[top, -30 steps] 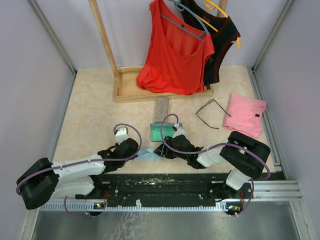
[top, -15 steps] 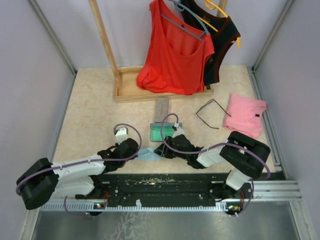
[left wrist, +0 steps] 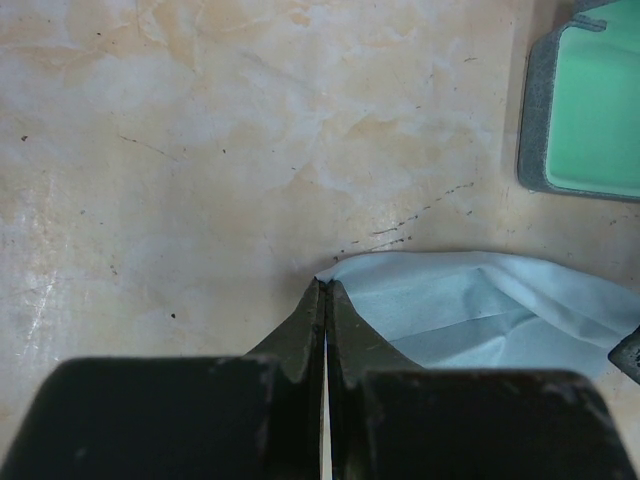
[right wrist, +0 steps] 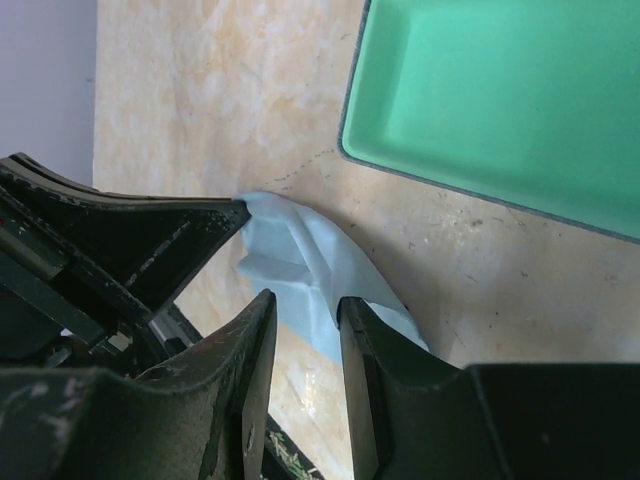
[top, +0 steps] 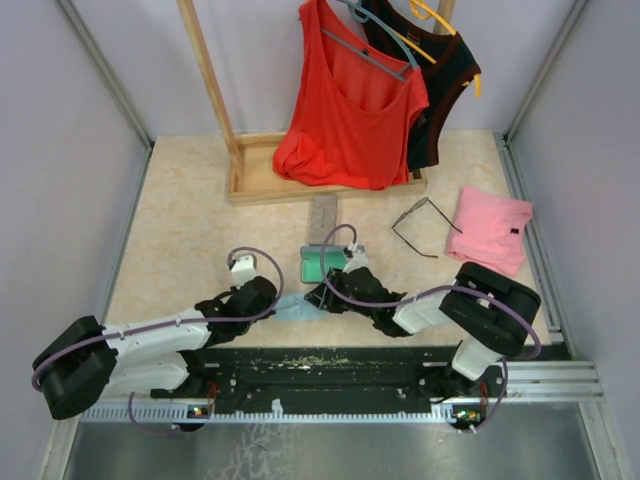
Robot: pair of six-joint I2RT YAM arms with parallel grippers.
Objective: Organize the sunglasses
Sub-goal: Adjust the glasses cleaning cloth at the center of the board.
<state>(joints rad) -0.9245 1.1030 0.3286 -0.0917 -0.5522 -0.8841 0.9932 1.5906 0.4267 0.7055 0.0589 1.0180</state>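
Sunglasses [top: 424, 228], one pair, lie on desk [top: 190, 230] well off to the right of and beyond the right hand [right wrist: 305, 298], beside pink cloth [top: 492, 228]. Left hand [left wrist: 322, 285] fingers are together, tips at the corner of light blue cloth [left wrist: 470, 300]. Right hand fingers are a little apart with a cloth fold in the gap; cannot tell if clamped. Open green-lined case [right wrist: 500, 100] sits just beyond the right hand.

Sunglasses [top: 420, 230]: thin dark wire frame, arms unfolded, flat, beside pink cloth [top: 492, 228].
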